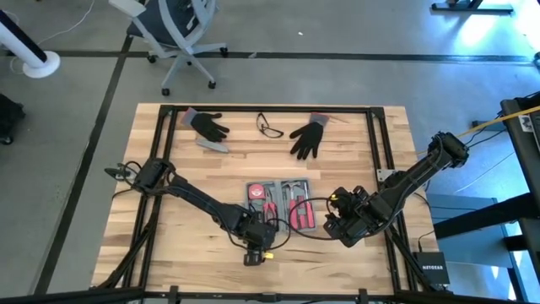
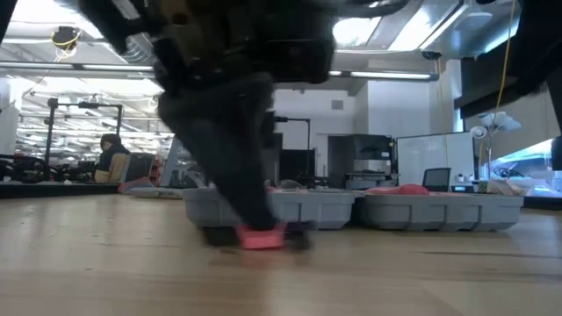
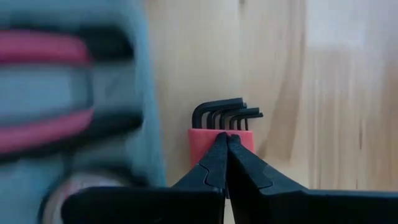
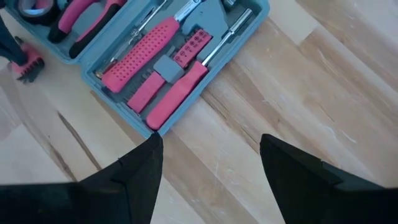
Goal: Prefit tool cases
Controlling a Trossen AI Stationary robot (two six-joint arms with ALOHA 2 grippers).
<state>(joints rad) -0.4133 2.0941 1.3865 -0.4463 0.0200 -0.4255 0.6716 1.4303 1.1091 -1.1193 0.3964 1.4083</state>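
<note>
Blue-grey plastic forms the case (image 1: 281, 205), which lies open and flat on the wooden table (image 1: 186, 169), well back from the front edge and about in the middle between the two arms. Inside it sit pink-handled tools (image 4: 140, 53) in their moulded recesses.

The left gripper (image 1: 256, 250) is low at the table, just in front of the left half of the case. Its fingers (image 3: 214, 163) are pressed together, tip against tip, on the pink holder of a hex key set (image 3: 222, 127). The set is held just above the wood beside the case wall, and the black bent keys stick out of the holder on the far side of the fingertips. From the low view the same pink holder shows under the dark gripper, in front of the grey case wall.

The right gripper (image 1: 342, 228) is held just right of the case, near its front right corner. Its fingers (image 4: 140, 180) stand wide apart and nothing is between them; only bare wood shows in the gap.

At the far side of the table lie two black gloves (image 1: 207, 124), well apart from the case, and between them a pair of glasses (image 1: 269, 127).
</note>
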